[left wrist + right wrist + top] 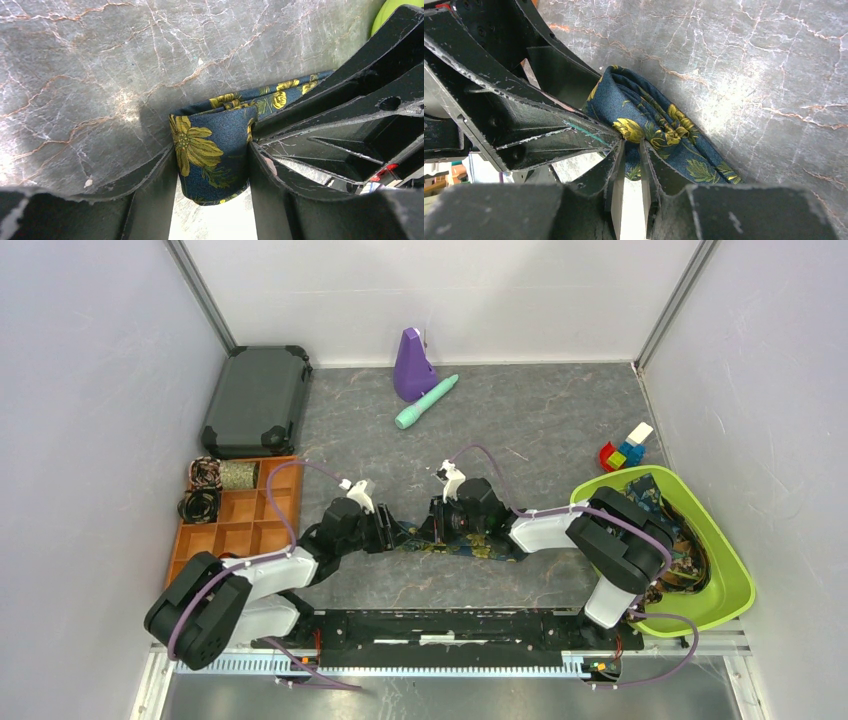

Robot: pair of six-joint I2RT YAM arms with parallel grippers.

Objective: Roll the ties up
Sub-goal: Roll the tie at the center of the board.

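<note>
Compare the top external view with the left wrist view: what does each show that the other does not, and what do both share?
Only the top view: the dark grey hard case, the orange compartment tray holding rolled ties, and the teal pen-like cylinder. Only the left wrist view: the large yellow flower on the fold gripped by the left gripper. Both: the navy floral fabric tie on the grey marbled table.
</note>
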